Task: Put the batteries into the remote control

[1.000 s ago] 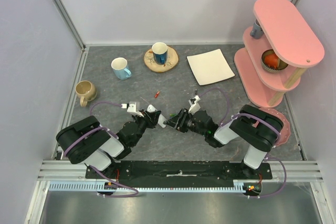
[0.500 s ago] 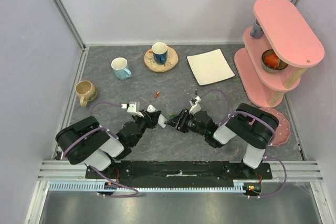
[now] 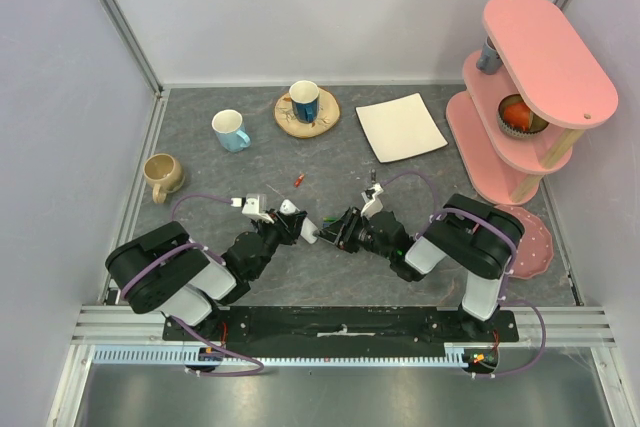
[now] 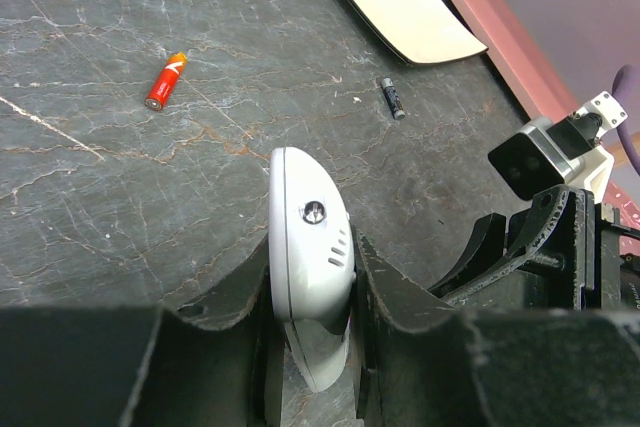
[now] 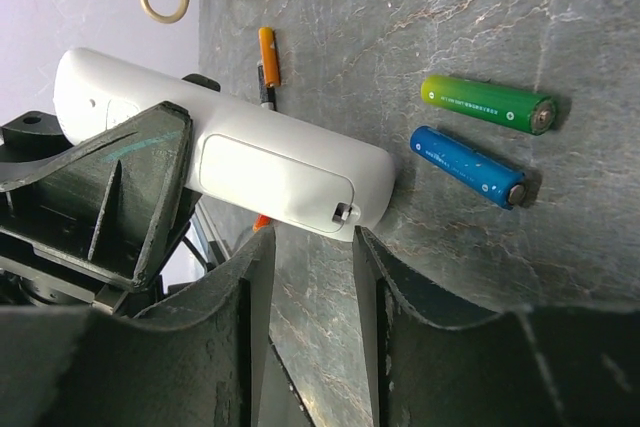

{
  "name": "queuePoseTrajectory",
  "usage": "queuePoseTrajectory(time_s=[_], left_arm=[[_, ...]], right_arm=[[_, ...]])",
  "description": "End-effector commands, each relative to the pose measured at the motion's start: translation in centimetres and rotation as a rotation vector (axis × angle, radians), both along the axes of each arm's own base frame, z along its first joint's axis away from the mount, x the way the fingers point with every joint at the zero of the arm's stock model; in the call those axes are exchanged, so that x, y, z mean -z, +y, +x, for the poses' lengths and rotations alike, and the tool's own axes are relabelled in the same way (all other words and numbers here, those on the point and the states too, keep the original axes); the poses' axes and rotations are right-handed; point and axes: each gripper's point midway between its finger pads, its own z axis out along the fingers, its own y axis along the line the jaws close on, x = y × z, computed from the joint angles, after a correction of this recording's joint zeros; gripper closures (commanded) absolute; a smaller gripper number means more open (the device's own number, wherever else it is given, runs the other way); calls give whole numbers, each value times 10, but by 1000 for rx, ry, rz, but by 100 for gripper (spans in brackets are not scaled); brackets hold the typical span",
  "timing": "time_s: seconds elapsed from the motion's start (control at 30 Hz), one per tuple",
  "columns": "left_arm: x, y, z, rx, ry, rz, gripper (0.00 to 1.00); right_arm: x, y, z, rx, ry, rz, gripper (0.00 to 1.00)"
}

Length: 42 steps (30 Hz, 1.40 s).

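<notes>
Top external view: both arms reach in from the near edge and meet over the middle of the worktop, closer to the near edge than the far one.
Beige mug (image 3: 163,175): upright, near the left edge.
Light blue mug (image 3: 231,130): upright, toward the far left corner.
Left gripper (image 4: 310,292): clamped on the remote control, one finger against each long side.
Remote control (image 4: 308,247): white bar held in the left gripper, its rounded free end pointing at the right gripper. In the right wrist view the battery cover is in place, with a small latch at that end.
Red-orange battery (image 3: 298,180): lying flat on its own, just beyond the grippers toward the far edge.
Dark blue mug (image 3: 304,100): upright on a round wooden coaster (image 3: 325,119), near the far edge.
Right gripper (image 5: 310,287): jaws a narrow gap apart, holding nothing. The fingertips sit just short of the remote's latch end, and whether they touch it cannot be told.
Green battery (image 5: 487,104) and blue battery (image 5: 468,166): lying side by side on the worktop, nearly parallel, close but apart, just past the remote's free end.
Dark battery (image 4: 392,98): lying flat near the white plate's near corner.
White plate (image 3: 401,127): square and flat, right of centre toward the far edge.
Pink tiered stand (image 3: 530,87): at the far right corner.
</notes>
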Motion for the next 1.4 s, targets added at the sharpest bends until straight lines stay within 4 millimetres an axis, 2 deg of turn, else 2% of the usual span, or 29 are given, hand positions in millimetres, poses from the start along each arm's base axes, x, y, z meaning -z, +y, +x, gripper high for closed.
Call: queuePoseTrajectory(time_s=[0.0,0.47,0.87,1.17,1.37], left_arm=[[-54,7,-5,-17,-153,-190,98],[-53,6,-6,-9,-147,-194,98],[-53,4,-7,0,-144,-198,98],[-53,4,-7,-1,-142,-205,98],[-49,10,-9,-15,-134,-195,98]], right_arm=[[-17,8,5,-10,-40,62,56],[-16,13,6,-21,-35,82,57],[-23,18,11,-18,-50,101,58],[-19,15,11,-14,-48,84,58],[-8,10,7,-19,-33,48,57]])
